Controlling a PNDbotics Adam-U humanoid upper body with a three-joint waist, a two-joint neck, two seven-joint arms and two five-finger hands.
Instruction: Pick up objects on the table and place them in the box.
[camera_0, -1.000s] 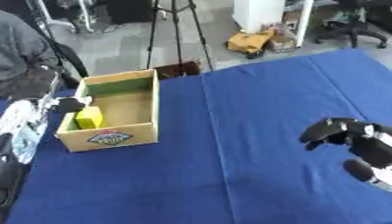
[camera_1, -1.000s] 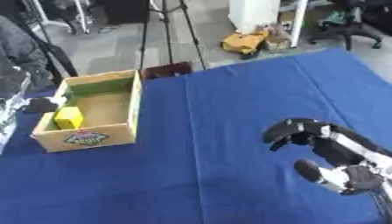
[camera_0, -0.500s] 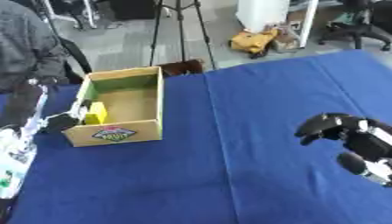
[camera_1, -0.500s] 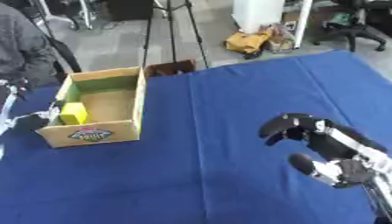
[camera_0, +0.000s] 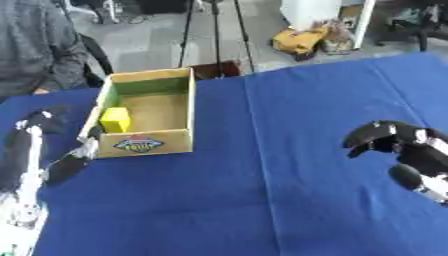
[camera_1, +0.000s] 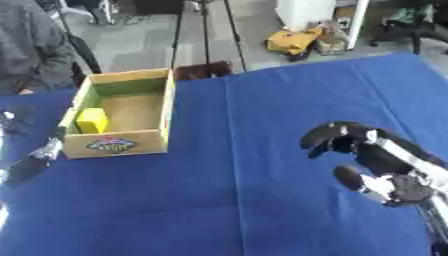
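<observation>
Your left hand (camera_0: 66, 167) has dropped back — box (camera_0: 147, 118) unchanged.
Right hand (camera_1: 337, 140) stays curled, empty; the left's grip is open.

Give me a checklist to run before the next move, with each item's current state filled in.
1. Box upright with its top open: ok.
2. Yellow block inside the box, against its left wall: ok.
3. Another object left on the blue table to pick up: not ok, none shows in either view.
4. Right hand free of any object: ok, its fingers are curled over the cloth and hold nothing.
5. Left hand clear of the box: cannot tell, it sits right by the box's front left corner and contact is unclear.
6. Left hand open or shut: open.
</observation>
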